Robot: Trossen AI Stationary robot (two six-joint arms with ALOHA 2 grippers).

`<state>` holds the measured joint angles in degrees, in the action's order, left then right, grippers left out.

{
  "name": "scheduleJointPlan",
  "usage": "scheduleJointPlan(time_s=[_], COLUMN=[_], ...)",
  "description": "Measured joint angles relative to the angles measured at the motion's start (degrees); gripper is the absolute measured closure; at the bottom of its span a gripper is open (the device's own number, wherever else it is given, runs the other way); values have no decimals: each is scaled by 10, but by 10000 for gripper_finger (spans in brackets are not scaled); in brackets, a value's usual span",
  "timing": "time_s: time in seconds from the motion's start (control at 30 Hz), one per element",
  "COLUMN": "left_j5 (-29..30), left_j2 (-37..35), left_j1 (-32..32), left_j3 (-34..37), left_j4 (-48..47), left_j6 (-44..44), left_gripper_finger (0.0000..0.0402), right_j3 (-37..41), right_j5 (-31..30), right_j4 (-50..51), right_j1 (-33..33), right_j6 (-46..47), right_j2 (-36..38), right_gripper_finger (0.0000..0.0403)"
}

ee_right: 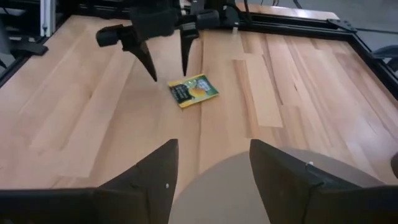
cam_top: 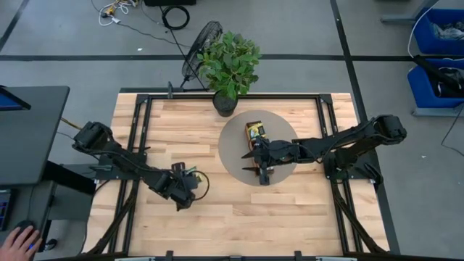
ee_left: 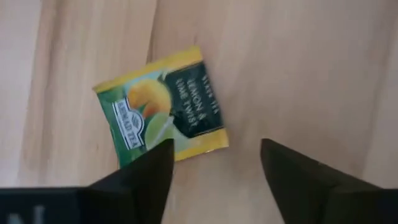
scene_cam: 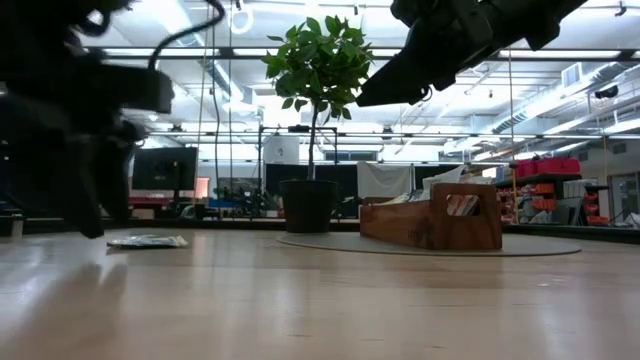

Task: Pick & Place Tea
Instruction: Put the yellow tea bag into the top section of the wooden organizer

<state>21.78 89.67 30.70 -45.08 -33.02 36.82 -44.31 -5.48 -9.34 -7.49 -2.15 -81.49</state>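
**Tea sachet lying free under parted left fingers**

Standing apart, fingers (ee_left: 146, 177) of the left gripper (ee_right: 168, 70), clamping nothing. Hovering just above the tea sachet (ee_left: 163, 106), green and yellow, lying flat on the wooden table (cam_top: 239, 225), lower left of centre in the high view. Standing apart too, fingers (ee_right: 283, 171) of the right gripper (cam_top: 261, 174), empty, over the grey round mat (cam_top: 233, 134) near the frame's middle. Sitting on that mat, the wooden tray (scene_cam: 432, 222), with a potted plant (cam_top: 228, 65) just above it.
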Motion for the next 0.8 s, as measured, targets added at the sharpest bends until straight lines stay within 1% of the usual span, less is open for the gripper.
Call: scheduleJointPlan(time_s=[0.1,0.17,0.27,0.37,0.5,0.63,0.73,0.77,0.8], left_j5=[-9,-12,-23,-44,-72,-88,-83,-79,-75], left_j2=[0,0,1,1,1,2,3,3,3], left_j1=[-10,-17,-29,-42,-54,-65,-80,-84,-88], left_j3=[14,22,39,51,56,56,57,57,58], left_j4=[10,38,63,77,85,92,95,96,98], left_j6=[-4,-14,-30,-34,-41,-50,-61,-64,-68], left_gripper_finger=[129,121,125,146,203,289,360,379,388], right_j3=[0,0,0,0,0,0,0,0,0], right_j5=[-1,-1,-1,-1,-1,-1,-1,-1,-1], right_j4=[2,1,1,2,4,3,2,3,3], right_j1=[0,0,0,0,0,0,0,0,0], right_j6=[1,2,20,27,28,29,32,32,32], right_j2=[0,0,0,0,0,0,0,0,0], right_gripper_finger=[195,195,195,195,195,195,195,195,195])
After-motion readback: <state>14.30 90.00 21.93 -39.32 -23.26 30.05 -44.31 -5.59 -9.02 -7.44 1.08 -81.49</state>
